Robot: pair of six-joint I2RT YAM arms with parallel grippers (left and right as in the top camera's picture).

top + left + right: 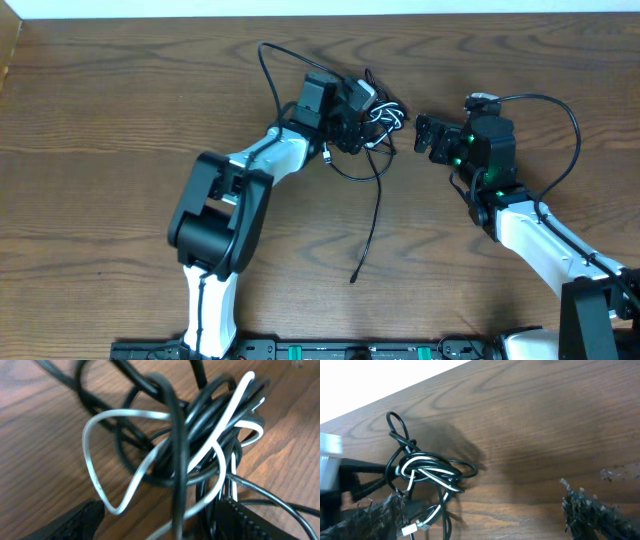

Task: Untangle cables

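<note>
Item: the cables [383, 116], one tight knot of several thin black cords wound around a single white cord [100, 460], lying on the wooden table [120, 120] toward its far edge, about midway between the left and right edges. Attached: one loose black strand [372, 220] trailing from the knot toward the near edge, its end free on the wood; a second black loop arching toward the far edge; a small silver plug end [410, 531] at the knot's near side. Left gripper [160, 522]: at the knot, jaws standing apart with black and white strands running between the fingers [75, 521], no clamp evident. Right gripper [485, 517]: just beside the knot on its right, apart from it, jaws wide and holding nothing. Step in hand, as judged: the opening approach, only the left gripper closing on the bundle, no cord yet separated. Next move calls for: one gripper pinning the mass while the other pinches a single outlying loop, the white one being easiest to tell apart, and draws it slowly outward so the knot does not tighten.
</note>
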